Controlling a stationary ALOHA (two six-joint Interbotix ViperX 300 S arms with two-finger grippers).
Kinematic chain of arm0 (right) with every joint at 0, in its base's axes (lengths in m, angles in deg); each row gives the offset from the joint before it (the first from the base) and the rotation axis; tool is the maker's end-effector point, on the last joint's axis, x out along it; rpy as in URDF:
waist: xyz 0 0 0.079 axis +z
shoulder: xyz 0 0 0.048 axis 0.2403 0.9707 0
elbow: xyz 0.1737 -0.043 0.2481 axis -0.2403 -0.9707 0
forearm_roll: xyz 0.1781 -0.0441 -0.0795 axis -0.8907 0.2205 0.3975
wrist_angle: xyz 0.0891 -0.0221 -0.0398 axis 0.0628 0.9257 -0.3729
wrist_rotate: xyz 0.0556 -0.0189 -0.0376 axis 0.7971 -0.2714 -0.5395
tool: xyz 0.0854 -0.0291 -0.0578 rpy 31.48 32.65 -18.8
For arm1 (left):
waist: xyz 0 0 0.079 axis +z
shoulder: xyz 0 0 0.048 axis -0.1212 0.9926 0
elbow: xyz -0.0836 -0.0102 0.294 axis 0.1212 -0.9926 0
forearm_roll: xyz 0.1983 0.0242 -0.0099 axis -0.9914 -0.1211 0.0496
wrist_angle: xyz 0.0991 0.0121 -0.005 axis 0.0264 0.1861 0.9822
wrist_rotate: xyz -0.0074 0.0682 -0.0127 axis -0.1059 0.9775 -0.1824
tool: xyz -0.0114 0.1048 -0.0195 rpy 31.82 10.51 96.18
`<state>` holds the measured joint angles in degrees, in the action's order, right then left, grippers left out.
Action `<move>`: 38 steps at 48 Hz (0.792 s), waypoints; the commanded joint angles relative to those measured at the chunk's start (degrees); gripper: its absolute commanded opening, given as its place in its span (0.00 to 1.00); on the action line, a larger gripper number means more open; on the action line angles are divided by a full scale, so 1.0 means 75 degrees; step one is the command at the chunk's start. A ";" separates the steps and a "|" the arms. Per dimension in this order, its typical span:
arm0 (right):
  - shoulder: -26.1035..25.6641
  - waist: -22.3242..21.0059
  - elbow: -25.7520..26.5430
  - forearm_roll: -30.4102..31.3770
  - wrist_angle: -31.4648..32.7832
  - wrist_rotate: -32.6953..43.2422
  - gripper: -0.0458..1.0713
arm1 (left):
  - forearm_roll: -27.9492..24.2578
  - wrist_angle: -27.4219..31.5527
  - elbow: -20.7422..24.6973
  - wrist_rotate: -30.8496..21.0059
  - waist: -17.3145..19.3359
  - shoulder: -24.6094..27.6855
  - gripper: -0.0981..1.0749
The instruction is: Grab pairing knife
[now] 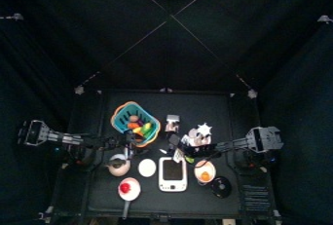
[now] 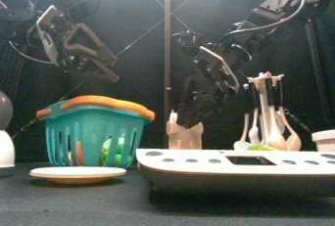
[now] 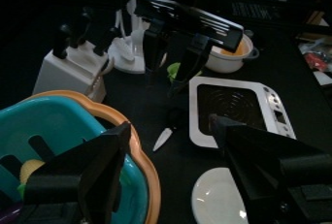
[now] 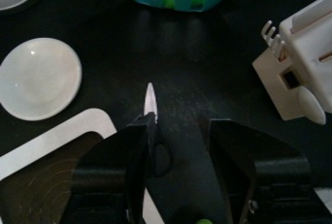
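The paring knife lies flat on the black table, with a white blade and a black handle. My right gripper is open just above it, with the handle between its jaws, nearer one jaw. In the left wrist view the knife lies between the teal basket and the white induction cooker, with the right gripper hanging over it. My left gripper is open and empty, held over the basket's side at the table's left.
A white knife block stands beside the knife, a white plate lies on its other side, and the induction cooker is close by. A bowl and a utensil stand are at the right.
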<state>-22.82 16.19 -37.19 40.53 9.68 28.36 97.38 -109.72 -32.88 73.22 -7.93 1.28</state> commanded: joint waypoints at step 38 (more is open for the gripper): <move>-0.0914 0.0879 0.1758 -0.1570 0.4441 0.0234 0.74 | -0.0012 -0.0035 0.0082 0.0012 -0.0023 -0.0012 0.92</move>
<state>-30.11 23.05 -27.08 29.20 40.44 29.86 97.38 -109.72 -32.88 73.22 -8.02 1.28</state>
